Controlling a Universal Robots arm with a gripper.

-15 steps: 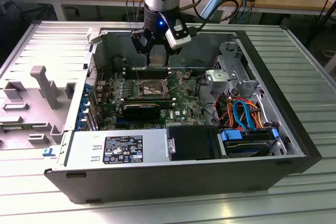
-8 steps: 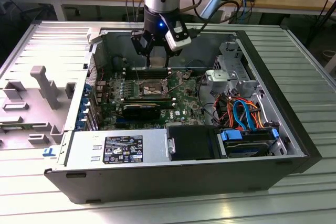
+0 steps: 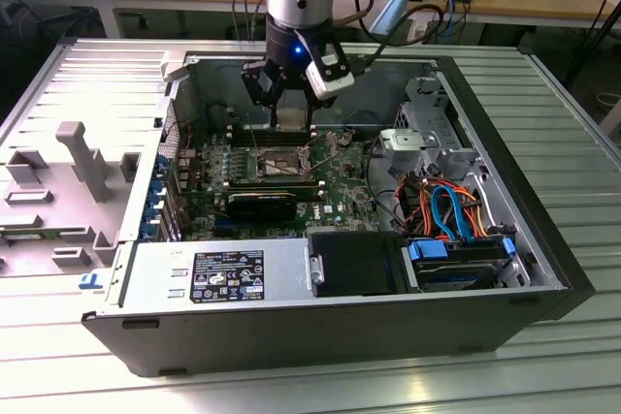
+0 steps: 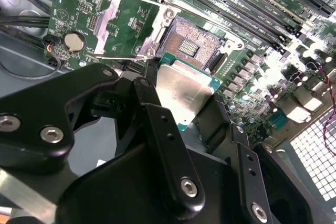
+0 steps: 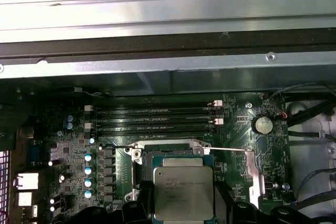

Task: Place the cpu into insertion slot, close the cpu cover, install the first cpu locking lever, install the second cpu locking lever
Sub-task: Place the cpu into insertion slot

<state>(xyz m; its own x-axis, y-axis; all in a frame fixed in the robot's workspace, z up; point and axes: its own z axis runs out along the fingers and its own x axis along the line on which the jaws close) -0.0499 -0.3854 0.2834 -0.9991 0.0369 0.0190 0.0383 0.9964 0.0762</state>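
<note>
Silvery cpu (image 4: 184,93), pinched in the part-open gripper (image 3: 291,121) at the exterior view's upper middle, hangs by the bare insertion slot (image 4: 195,45); a tilted landing could damage it.

The slot (image 4: 195,45) is uncovered, the cover (image 4: 118,22) laid aside. Room is limited by the case wall (image 3: 383,94) at the exterior view's upper centre and cables (image 3: 451,210) at its right.
</note>
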